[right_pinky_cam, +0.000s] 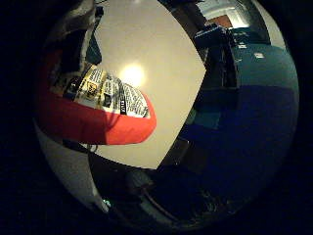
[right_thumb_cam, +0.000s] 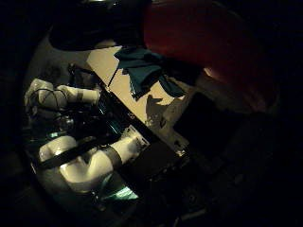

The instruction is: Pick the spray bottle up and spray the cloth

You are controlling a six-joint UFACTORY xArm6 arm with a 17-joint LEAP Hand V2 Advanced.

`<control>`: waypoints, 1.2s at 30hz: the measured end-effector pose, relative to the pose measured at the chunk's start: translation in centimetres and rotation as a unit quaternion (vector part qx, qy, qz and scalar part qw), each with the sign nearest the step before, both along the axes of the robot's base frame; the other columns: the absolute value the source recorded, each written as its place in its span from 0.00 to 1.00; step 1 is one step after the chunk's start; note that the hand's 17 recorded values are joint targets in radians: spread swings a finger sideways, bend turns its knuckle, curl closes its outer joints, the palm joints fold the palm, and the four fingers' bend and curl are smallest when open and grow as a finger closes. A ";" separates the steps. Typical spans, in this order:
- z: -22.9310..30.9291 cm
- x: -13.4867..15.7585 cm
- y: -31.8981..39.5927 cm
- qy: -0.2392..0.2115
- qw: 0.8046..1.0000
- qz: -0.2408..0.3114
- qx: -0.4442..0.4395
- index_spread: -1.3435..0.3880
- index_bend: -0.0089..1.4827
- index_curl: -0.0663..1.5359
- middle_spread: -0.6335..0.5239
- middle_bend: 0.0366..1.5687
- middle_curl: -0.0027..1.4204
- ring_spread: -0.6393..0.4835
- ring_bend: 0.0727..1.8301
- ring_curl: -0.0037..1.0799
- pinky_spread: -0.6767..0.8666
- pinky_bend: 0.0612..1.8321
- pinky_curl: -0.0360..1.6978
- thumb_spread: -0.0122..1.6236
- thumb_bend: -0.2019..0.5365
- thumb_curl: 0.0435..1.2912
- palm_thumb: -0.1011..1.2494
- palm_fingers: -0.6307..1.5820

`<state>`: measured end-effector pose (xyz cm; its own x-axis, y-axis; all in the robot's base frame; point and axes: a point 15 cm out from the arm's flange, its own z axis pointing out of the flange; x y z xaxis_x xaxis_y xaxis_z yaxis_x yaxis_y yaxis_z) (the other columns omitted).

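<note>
**Red spray bottle close against the palm, cloth on the table beyond**

You have the spray bottle (right_pinky_cam: 98, 115) right up against the palm: its red body with a white printed label fills a good part of the little-finger-side view and looms as a broad red mass in the thumb-side view. It lies tilted across the view rather than standing on the table (right_pinky_cam: 156, 112), whose pale top shows behind it with a bright spot of reflected light. You cannot see through the red wall, so the bottle's contents cannot be told.

The hand (right_pinky_cam: 234, 54) shows only as dark and teal parts near the bottle's far side. Whether its fingers are wrapped on the bottle or standing apart from it cannot be told from these pictures, since no fingertip is clearly seen on the red surface.

The cloth (right_thumb_cam: 142, 68), dark teal and crumpled, lies on the pale table top, near the table's edge and just beside the red bottle as you see it from the thumb side. The white segments of the arm (right_thumb_cam: 90, 163) sit past the table edge, well apart from the cloth.
</note>
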<state>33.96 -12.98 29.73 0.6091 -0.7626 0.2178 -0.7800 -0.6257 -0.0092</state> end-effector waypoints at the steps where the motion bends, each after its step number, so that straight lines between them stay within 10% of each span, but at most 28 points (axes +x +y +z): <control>1: 0.0 -0.1 -0.2 0.002 1.000 -0.001 -0.006 0.69 0.84 0.48 0.46 0.88 0.48 0.42 0.79 0.57 0.31 0.57 0.68 0.67 0.26 0.43 0.85 0.82; 36: 2.4 1.4 6.5 0.012 0.996 0.049 -0.075 0.68 0.84 0.48 0.46 0.88 0.48 0.42 0.79 0.57 0.31 0.57 0.68 0.67 0.26 0.43 0.85 0.82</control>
<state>35.32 -6.47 32.11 0.6862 -0.6588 0.3083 -0.7133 -0.6924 0.1081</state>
